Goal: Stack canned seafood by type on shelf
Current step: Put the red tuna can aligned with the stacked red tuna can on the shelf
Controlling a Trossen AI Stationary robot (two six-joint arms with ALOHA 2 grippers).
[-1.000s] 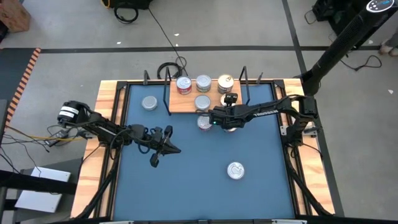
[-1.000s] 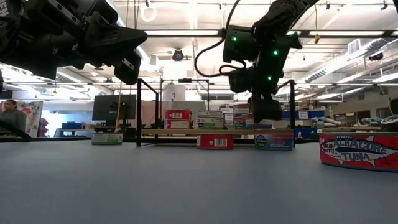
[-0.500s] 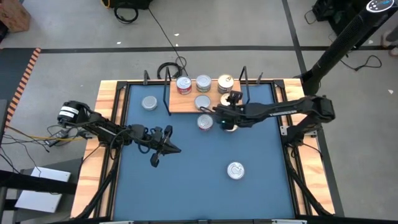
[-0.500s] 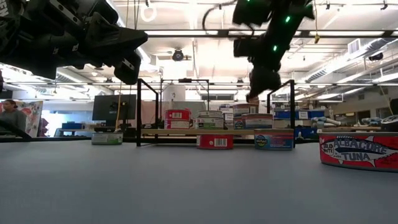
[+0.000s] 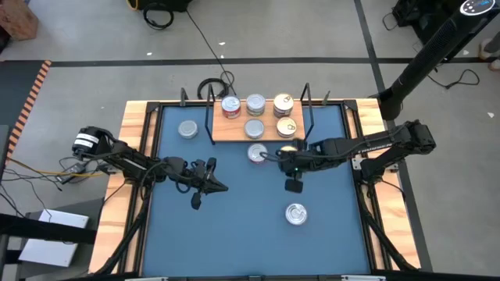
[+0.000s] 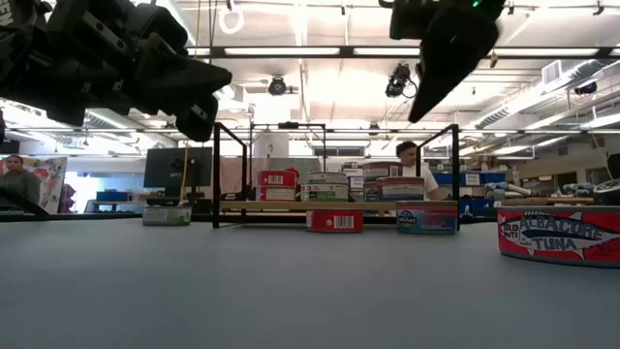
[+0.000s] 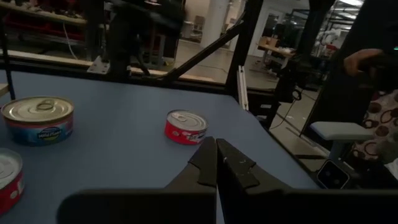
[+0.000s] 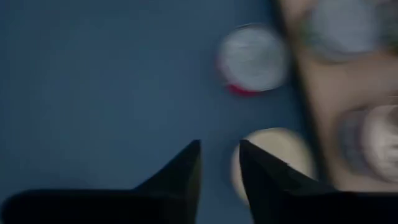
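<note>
More than five tins on the shelf, four loose on the table

More than five of the tins are on the shelf (image 5: 232,131), the light board with black wire ends that lies at the middle of the table's (image 5: 234,242) far edge. Along the board's far edge stand stacks topped by a red-sided tin (image 5: 230,107), a silver tin (image 5: 255,104) and a gold tin (image 5: 283,103). Along its near edge stand a second silver tin (image 5: 254,127) and a second gold tin (image 5: 287,127).

Four more are on the blue surface. A loose red tin (image 5: 257,153) sits just off the board's near edge. A pale gold tin (image 8: 277,155) sits beside it, partly under the right arm. A lone silver tin (image 5: 187,129) rests near the shelf's left end, toward the table's far left corner. A tuna tin (image 5: 295,213) lies well apart from the rest, toward the near edge and right of the middle.

The right gripper (image 5: 294,186) hangs high over bare table between the pale gold tin and the tuna tin. Its fingers (image 8: 186,168) are a little apart with nothing between them. The left gripper (image 5: 219,186) hovers above the left half of the table, clear of the surface, its fingers (image 7: 208,155) pressed together on nothing
</note>
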